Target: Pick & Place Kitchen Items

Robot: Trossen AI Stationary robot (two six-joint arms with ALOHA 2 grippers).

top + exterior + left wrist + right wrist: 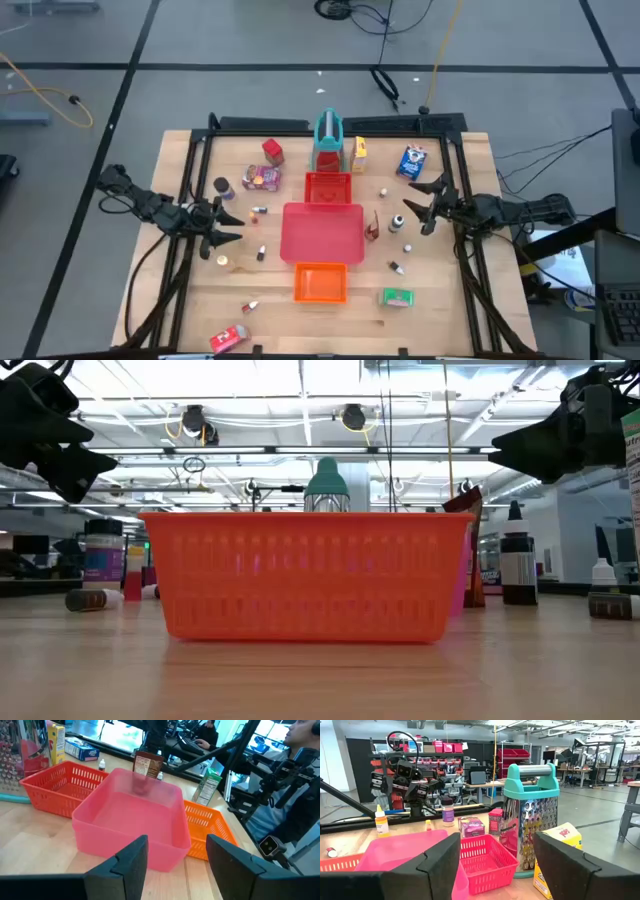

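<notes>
- The left gripper (pixel 232 229) hovers above the worktop's left side, its two dark fingers (pixel 131 861) spread apart with nothing between them, pointing toward the centre trays.
- The right gripper (pixel 419 206) hovers above the worktop's right side, jaws wide and empty, facing the trays from the opposite side.
- Between the two grippers sits a large pink plastic tray (pixel 322 232) at the worktop's centre; a smaller red mesh basket (pixel 328 187) touches its far side and an orange mesh basket (pixel 320 282) sits just beside its near side.
- A teal-handled metal grater (pixel 328 143) stands upright beyond the red basket, near the far edge.
- Near the far edge, a red box (pixel 272 151) and a pink-purple packet (pixel 263 178) lie left of the grater; a yellow box (pixel 359 152) and a blue-white carton (pixel 411 161) lie right of it.
- A dark purple can (pixel 223 187) stands near the left gripper, with tiny bottles (pixel 258 212) scattered between it and the pink tray.
- A brown-labelled packet (pixel 371 228) leans at the pink tray's right wall, near the right gripper; more small bottles (pixel 397 223) stand around it.
- A green box (pixel 398 297) lies toward the near right, and a red packet (pixel 229 339) lies at the near edge, left.
- A seated person (pixel 300 785) shows beyond the worktop in the left wrist view.
</notes>
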